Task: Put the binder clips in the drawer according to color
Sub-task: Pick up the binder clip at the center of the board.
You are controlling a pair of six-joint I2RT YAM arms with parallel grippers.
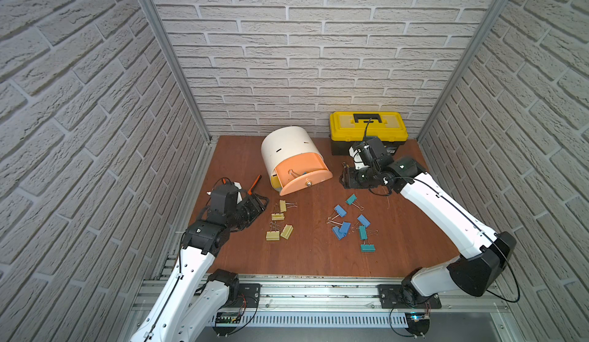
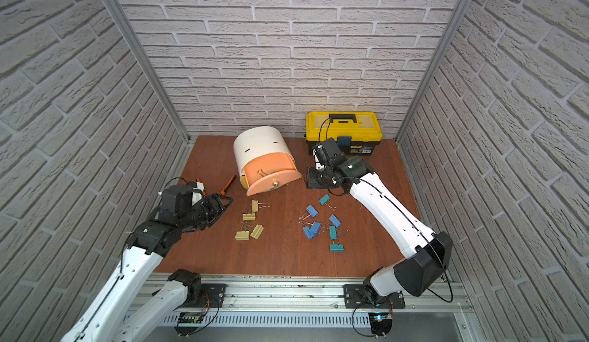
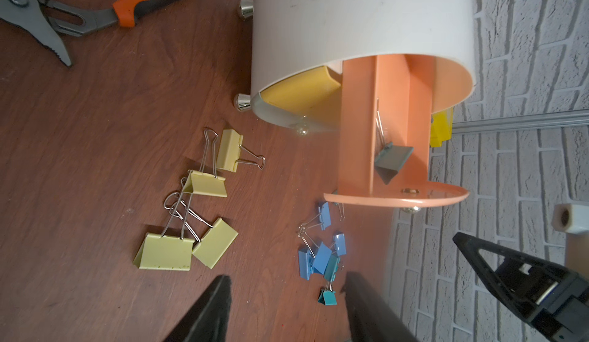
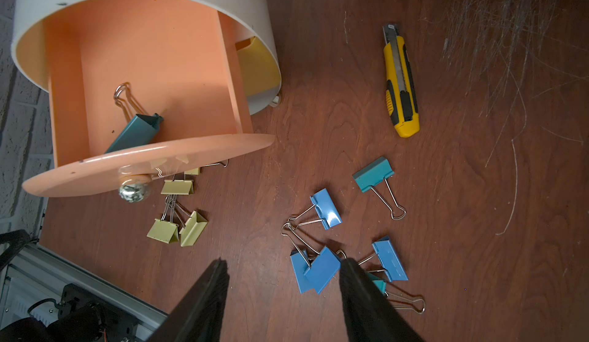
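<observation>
Cabinet (image 1: pixel 288 147) stands mid-table at the back, white barrel body, peach drawer (image 1: pixel 302 174) pulled out toward the arms; yellow drawer (image 3: pixel 302 96) below looks shut. One teal clip (image 4: pixel 135 131) lies inside the peach drawer, leaning against the front panel, wire handles pointing inward. Four pale yellow clips (image 1: pixel 279 220) sit in a loose group on the table in front of the cabinet, just beside the left gripper (image 1: pixel 259 201). Blue clips (image 1: pixel 342 224) and three teal clips (image 1: pixel 363 232) are mixed in a cluster further to the right, one teal clip (image 1: pixel 351 199) a bit apart, nearer the right gripper (image 1: pixel 345 177). Left gripper is well above the table, jaws spread, holding nothing. Right gripper hangs beside the open drawer, jaws also apart, empty. Pliers (image 1: pixel 255 184) with orange grips lie left of the cabinet. Utility knife (image 4: pixel 401 82) lies near the toolbox (image 1: pixel 368 128) at the back right.
</observation>
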